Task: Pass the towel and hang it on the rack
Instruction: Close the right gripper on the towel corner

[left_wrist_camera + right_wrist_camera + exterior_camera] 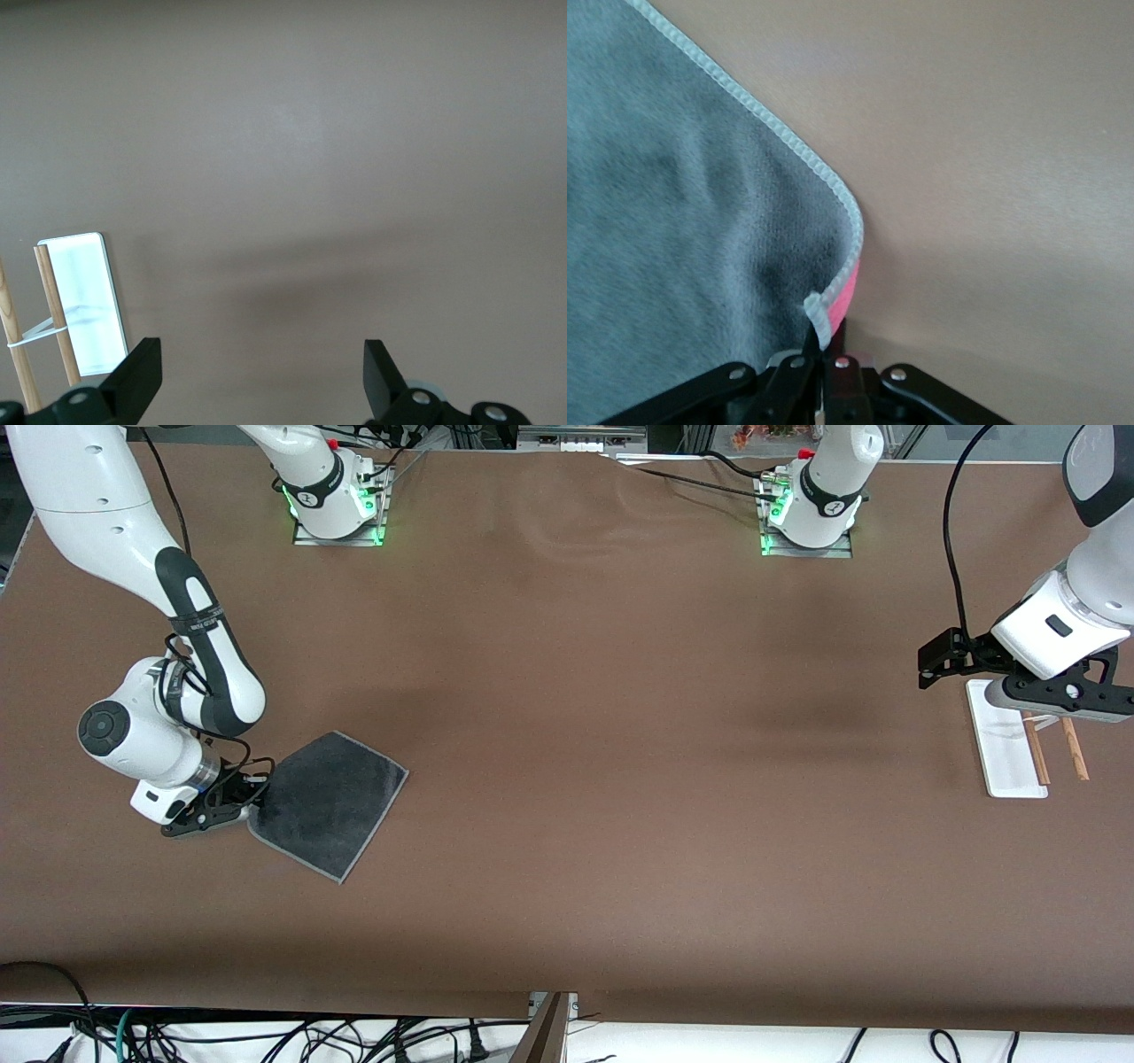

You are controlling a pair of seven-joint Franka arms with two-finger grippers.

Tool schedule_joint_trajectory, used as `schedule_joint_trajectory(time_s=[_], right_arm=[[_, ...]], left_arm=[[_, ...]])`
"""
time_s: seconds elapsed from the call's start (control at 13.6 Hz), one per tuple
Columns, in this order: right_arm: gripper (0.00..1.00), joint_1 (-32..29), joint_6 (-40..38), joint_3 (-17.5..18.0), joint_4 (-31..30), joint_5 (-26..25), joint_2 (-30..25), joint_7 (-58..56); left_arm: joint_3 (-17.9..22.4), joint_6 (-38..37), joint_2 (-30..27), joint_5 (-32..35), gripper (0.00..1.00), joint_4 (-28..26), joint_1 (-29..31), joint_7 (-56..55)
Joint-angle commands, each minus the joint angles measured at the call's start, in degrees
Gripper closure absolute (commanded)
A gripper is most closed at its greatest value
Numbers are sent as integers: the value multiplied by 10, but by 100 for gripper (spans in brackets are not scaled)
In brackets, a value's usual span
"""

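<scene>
- At the right arm's end of the brown desk (567,779), the small square dark grey soft towel (330,804) with its thin light grey stitched border lies flat.
- Down at desk level beside it, the right gripper (251,808) has its fingers pinched together on the towel's corner, where the border bunches up between them in the right wrist view.
- Toward the left arm's end of the desk stands the small rack (1010,753), a white rectangular flat base with two thin light-brown wooden rods.
- Over that rack's edge, the left gripper (932,666) hangs with its fingers spread wide apart, holding nothing.
</scene>
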Motion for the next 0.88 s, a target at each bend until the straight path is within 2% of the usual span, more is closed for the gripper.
schedule_joint_trajectory(time_s=[0.0,0.15,0.29,0.66,0.81], right_arm=[[100,-6,-59,22,36,42,-4,-9],[100,-5,-106,23,65,72,-5,3],[100,2,-145,32,90,75,-5,42],[100,2,-269,68,154,77,-6,177],[100,3,-338,85,185,99,-21,260]], left_arm=[[1,-12,6,-3,0,16,2,2],[1,-12,6,-3,0,16,2,2],[1,-12,6,-3,0,16,3,2],[2,-13,6,-3,0,15,3,2],[2,-13,6,-3,0,16,3,2]])
